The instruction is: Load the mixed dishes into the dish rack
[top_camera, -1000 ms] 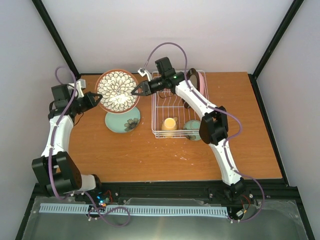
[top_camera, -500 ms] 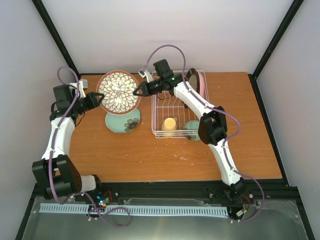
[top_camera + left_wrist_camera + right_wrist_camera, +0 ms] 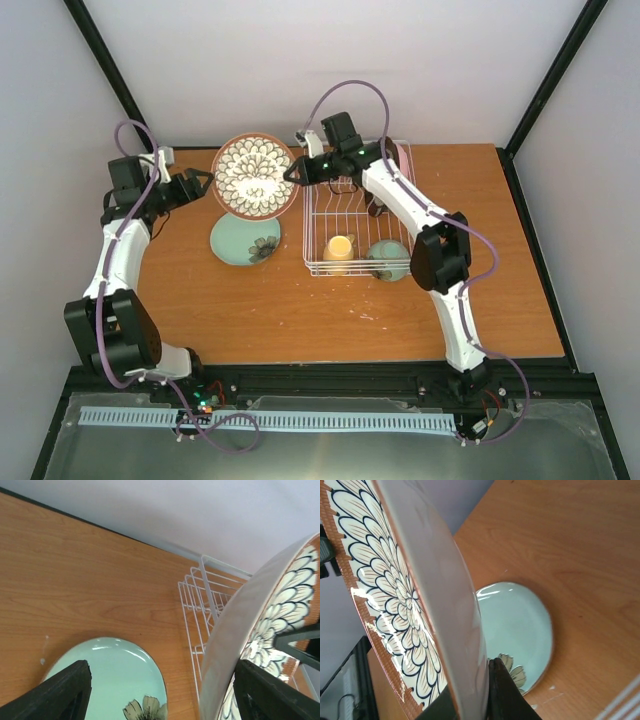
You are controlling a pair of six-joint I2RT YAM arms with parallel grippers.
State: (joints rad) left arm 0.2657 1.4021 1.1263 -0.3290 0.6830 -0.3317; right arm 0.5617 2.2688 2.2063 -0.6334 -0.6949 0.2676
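Since the earlier frame, the petal-patterned plate [image 3: 253,175] has shifted right toward the dish rack [image 3: 305,225], and the left pincer [image 3: 203,183] has released it. Desk [image 3: 300,300]: brown wood, carrying all items. Dish rack: white wire, on the desk's far middle. Petal-patterned plate: held above the desk just left of the rack, patterned face toward the overhead camera, partly overlapping the light teal plate [image 3: 240,240], which lies flat on the desk. Pink plate [image 3: 404,160]: standing on edge at the rack's far right end. Mint green bowl [image 3: 388,257] and pale yellow mug [image 3: 339,247]: side by side in the rack's near end. Right pincer [image 3: 294,174]: pinching the petal plate's right rim. Left pincer: spread, at the plate's left rim.
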